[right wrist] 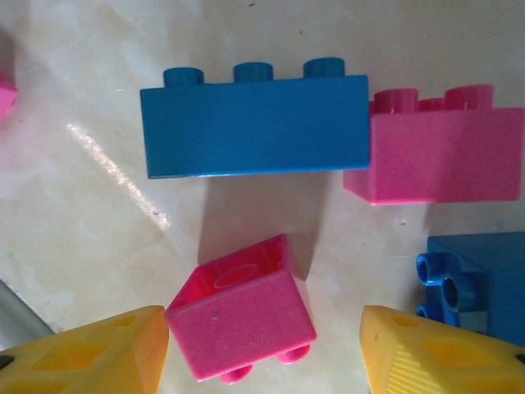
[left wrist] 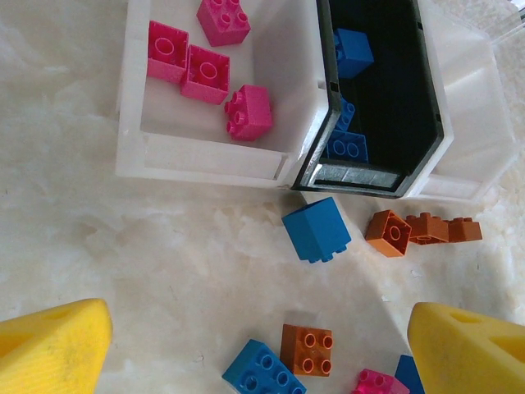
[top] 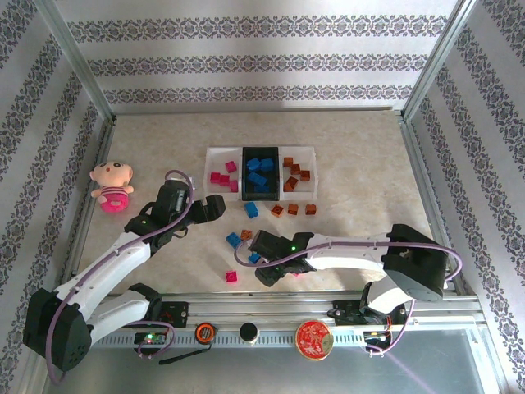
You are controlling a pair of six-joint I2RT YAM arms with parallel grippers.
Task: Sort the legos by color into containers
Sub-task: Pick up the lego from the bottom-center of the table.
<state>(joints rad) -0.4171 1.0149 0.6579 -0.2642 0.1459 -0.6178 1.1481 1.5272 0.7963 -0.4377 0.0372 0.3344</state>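
The containers (top: pixel 215 153) sit mid-table: the left white tray (left wrist: pixel 135 98) has pink legos (left wrist: pixel 205 72), the black middle tray (left wrist: pixel 435 107) has blue ones (left wrist: pixel 353 51), and the right white tray (top: pixel 312 172) has orange ones. Loose legos lie in front, among them a blue cube (left wrist: pixel 317 230) and orange bricks (left wrist: pixel 307 349). My left gripper (left wrist: pixel 261 345) hangs open above them, near the trays (top: pixel 215 205). My right gripper (right wrist: pixel 262 345) is open around a tipped pink lego (right wrist: pixel 242 320), which touches the left finger (right wrist: pixel 98 353) and stands apart from the right one. A long blue brick (right wrist: pixel 254 123) lies beyond.
A pink plush doll (top: pixel 111 185) lies at the left of the table. Metal frame rails (top: pixel 414 164) border the table. The front rail carries a red disc (top: pixel 314 339). Another pink brick (right wrist: pixel 443 156) and a blue brick (right wrist: pixel 476 287) crowd the right gripper's right side.
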